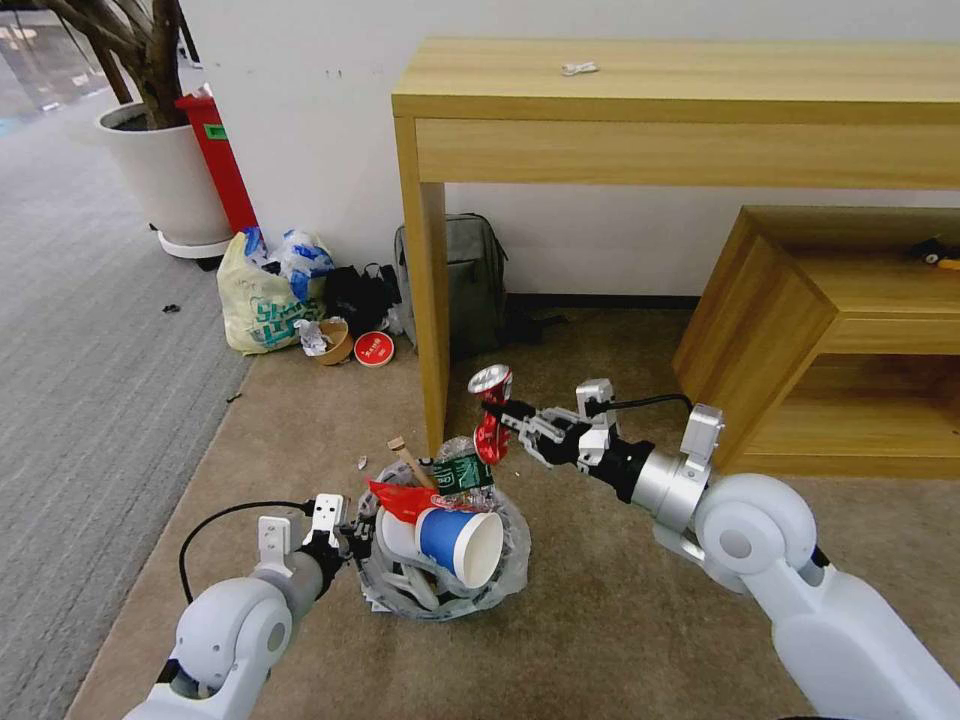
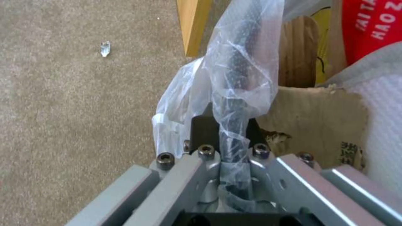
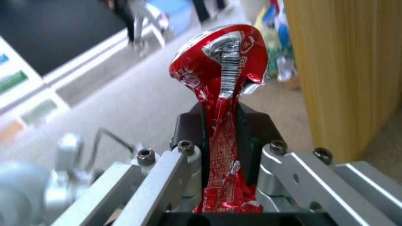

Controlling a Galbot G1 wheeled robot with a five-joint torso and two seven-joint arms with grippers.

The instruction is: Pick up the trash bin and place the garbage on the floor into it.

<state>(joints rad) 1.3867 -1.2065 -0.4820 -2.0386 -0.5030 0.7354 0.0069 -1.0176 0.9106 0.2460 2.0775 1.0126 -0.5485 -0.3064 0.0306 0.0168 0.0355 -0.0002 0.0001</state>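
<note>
Careful: your right hand [image 1: 497, 417] squeezes a squashed red can [image 1: 489, 410] beside the overfull small black trash bin [image 1: 445, 560], whose liner your left hand [image 1: 352, 533] pinches; it could bounce off.

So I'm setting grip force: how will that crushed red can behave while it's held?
The can is already flattened where the right gripper pinches it, so it's probably thin, light and yields further under pressure. The glossy metal may slip. Its wider top sticks out past the fingers, so it might pivot.
</note>
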